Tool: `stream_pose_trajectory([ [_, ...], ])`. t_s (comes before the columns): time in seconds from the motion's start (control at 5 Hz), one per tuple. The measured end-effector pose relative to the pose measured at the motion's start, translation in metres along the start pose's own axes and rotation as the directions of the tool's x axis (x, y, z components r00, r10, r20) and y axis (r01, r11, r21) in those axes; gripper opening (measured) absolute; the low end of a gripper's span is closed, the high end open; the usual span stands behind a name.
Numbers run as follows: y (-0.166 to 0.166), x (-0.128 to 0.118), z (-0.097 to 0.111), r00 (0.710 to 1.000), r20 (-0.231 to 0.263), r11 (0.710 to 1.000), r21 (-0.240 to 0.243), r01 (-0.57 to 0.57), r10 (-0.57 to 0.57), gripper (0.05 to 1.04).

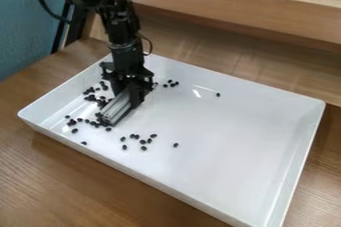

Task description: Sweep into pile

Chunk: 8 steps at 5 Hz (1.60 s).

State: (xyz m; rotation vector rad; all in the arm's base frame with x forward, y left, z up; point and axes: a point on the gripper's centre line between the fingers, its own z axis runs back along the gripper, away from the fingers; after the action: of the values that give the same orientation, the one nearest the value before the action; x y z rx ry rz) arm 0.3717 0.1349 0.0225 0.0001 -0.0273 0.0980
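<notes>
The black gripper (129,87) hangs down over the left part of the white tray (226,136), shut on a grey ribbed bar (118,108). The bar is low at the tray floor, one end toward the front left. Small black beans lie loosely scattered around it: several left of the gripper near a bean (90,97), several by the bar's front end, and a loose group in front around a bean (142,142). Behind and right of the gripper is a small cluster (173,84). A lone bean (218,94) lies farther right.
The tray's raised walls (133,171) surround the work area. It stands on a brown wooden table (86,183). A wooden ledge (246,9) runs behind it, and a blue panel (27,22) is at the upper left.
</notes>
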Motion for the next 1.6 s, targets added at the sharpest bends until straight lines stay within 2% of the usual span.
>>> stream_pose_trajectory([
  [0.4, 0.026, -0.014, 0.002, 0.999, 0.0, 0.999, 0.009, -0.042, 0.042, 0.405],
  [0.8, 0.038, -0.023, 0.002, 0.999, 0.005, 0.999, 0.016, -0.032, 0.032, 0.405],
  [1.0, 0.036, -0.026, 0.001, 1.0, 0.005, 1.0, 0.011, -0.012, 0.012, 0.514],
  [1.2, 0.029, -0.028, 0.002, 0.999, -0.025, 1.0, 0.008, 0.025, -0.025, 0.788],
  [1.4, 0.019, -0.025, 0.003, 0.998, -0.026, 0.998, 0.0, 0.058, -0.058, 0.984],
  [1.6, 0.01, -0.024, 0.005, 0.997, -0.043, 0.998, -0.011, 0.059, -0.059, 0.999],
])
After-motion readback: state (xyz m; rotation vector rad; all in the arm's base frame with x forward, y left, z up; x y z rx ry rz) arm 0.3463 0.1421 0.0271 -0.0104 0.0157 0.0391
